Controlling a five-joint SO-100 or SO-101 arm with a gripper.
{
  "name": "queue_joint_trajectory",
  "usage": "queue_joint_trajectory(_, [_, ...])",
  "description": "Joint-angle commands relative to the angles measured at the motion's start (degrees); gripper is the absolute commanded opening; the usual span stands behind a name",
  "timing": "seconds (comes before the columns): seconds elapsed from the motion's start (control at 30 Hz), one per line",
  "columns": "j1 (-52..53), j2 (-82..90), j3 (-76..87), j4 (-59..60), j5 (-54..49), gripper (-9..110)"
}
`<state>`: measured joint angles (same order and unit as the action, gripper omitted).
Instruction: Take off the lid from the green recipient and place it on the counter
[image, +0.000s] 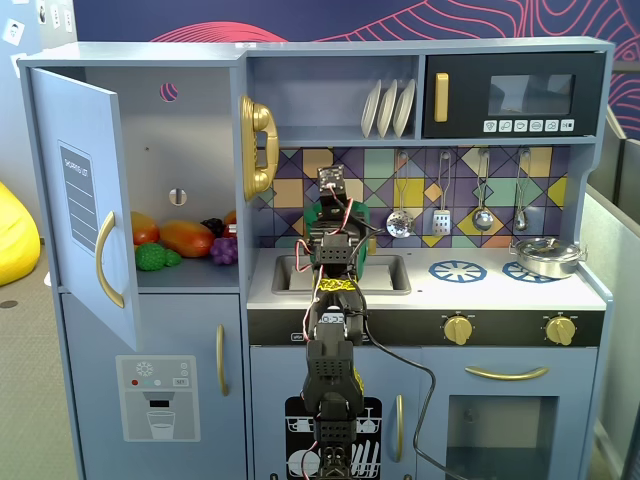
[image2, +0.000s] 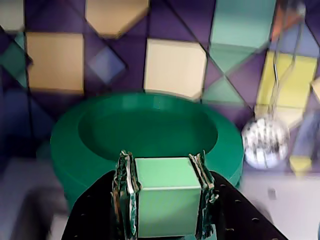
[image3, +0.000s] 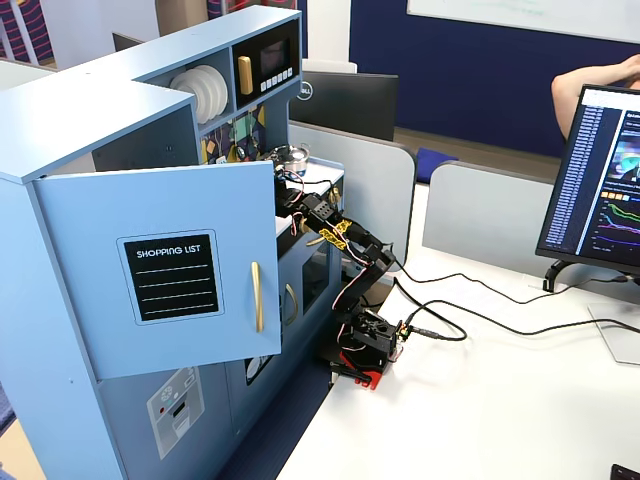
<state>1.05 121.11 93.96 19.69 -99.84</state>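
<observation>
In the wrist view my gripper (image2: 162, 161) is shut on a light green cube-shaped block (image2: 167, 200). The block sits at the near edge of the round dark green lid (image2: 150, 125), whose top is recessed. I cannot tell whether the lid rests on the green recipient, which is hidden under it. In a fixed view the gripper (image: 338, 215) is above the back of the sink (image: 385, 272) on the counter (image: 480, 292). Bits of green (image: 322, 214) show behind the arm. In another fixed view the arm (image3: 345, 240) reaches into the kitchen.
A steel pot (image: 545, 257) stands on the right burner ring; another blue ring (image: 457, 270) is printed beside the sink. Utensils (image: 443, 215) hang on the tiled back wall, and a strainer (image2: 265, 142) shows right of the lid. The fridge door (image: 90, 200) stands open at left.
</observation>
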Motion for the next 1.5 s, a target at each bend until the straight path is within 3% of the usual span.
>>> queue_joint_trajectory(0.0, [0.0,0.7,-6.7,-4.9,-0.8,0])
queue_joint_trajectory(0.47, [31.1,3.9,1.6,-8.6,2.1,0])
queue_joint_trajectory(0.9, [32.9,-2.5,19.2,-24.1,1.3,0])
queue_joint_trajectory(1.3, [31.6,-4.0,26.2,-28.1,0.9,0])
queue_joint_trajectory(1.47, [31.6,-3.5,24.0,-27.9,4.4,21])
